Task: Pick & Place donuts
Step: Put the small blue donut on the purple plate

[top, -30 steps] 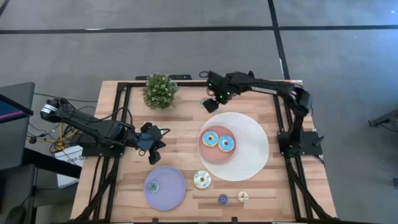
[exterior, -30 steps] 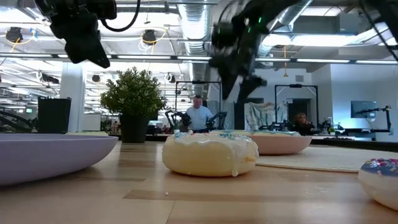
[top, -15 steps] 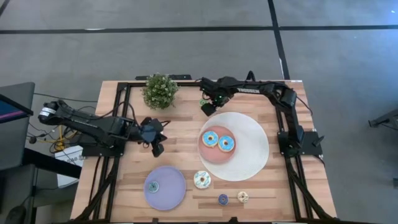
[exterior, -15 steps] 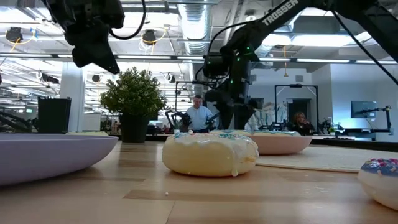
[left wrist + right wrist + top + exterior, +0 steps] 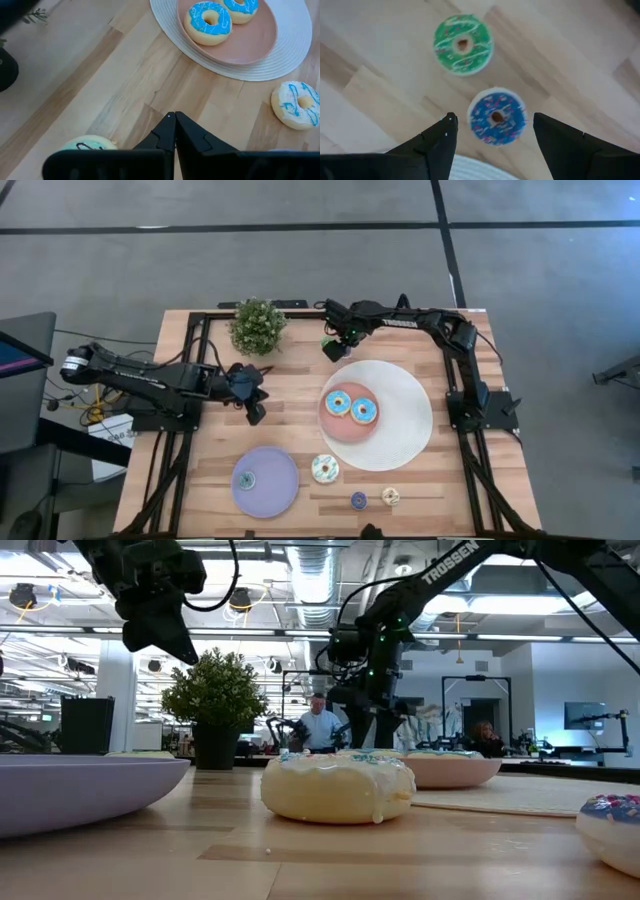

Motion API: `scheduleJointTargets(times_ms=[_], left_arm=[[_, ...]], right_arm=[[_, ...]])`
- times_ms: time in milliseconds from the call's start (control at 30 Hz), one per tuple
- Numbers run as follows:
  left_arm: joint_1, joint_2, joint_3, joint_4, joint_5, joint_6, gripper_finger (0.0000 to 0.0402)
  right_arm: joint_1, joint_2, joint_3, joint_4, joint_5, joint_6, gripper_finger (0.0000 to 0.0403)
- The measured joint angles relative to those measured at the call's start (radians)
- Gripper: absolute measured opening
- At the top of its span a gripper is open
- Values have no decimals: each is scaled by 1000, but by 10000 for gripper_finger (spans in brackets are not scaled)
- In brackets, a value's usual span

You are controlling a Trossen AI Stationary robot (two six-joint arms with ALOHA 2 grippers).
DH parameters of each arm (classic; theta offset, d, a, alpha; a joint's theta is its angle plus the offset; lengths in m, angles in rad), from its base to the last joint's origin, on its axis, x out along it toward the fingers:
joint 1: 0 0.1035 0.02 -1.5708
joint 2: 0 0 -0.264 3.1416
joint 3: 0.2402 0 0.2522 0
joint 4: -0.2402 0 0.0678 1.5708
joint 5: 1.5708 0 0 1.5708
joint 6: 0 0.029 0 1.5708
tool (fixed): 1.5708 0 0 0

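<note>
My right gripper (image 5: pixel 495 129) hangs open, pointing down near the table's far edge (image 5: pixel 332 350). A small blue sprinkled donut (image 5: pixel 496 116) lies on the wood below the gap between its fingers, apart from both. A small green donut (image 5: pixel 463 45) lies just beyond it. Two blue-iced donuts (image 5: pixel 338 402) (image 5: pixel 363 412) sit on the pink plate (image 5: pixel 348 430). A white donut with blue drizzle (image 5: pixel 324 469) lies on the wood, and a tiny donut (image 5: pixel 246 478) on the lavender plate (image 5: pixel 275 490). My left gripper (image 5: pixel 255 416) is shut and holds nothing, above the table's left middle. A pale-green donut (image 5: pixel 87 144) shows just past it.
The pink plate rests on a round white mat (image 5: pixel 405 430). A potted plant (image 5: pixel 257 326) stands at the far edge, left of my right gripper. Tiny purple (image 5: pixel 358 500) and tan (image 5: pixel 390 496) donuts lie near the front edge. People sit in the room behind (image 5: pixel 320 725).
My right gripper has come down toward the table near the far edge, shifting a little left, and stays open over the small blue donut. My left gripper has swung a little toward the far edge, still shut. No donut has moved.
</note>
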Motion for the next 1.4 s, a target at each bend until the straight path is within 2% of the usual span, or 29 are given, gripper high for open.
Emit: scheduleJointTargets(times_ms=[467, 633, 900, 1100, 1300, 1400], left_arm=[[0, 0, 0, 1, -1, -16, 0], [-1, 0, 0, 4, -4, -17, 0], [-1, 0, 0, 4, -5, -23, 0], [-1, 0, 0, 3, -2, -23, 0], [-1, 0, 0, 3, 18, -21, 0], [-1, 0, 0, 4, 20, -15, 0]], right_arm=[[14, 0, 0, -16, 7, -7, 257], [13, -1, 0, -18, 10, -11, 287], [22, 0, -1, -1, 45, 10, 364], [40, -1, -10, 7, 64, 15, 381], [16, -1, -43, -22, 17, 123, 380], [-13, -1, -66, -15, -50, 140, 380]])
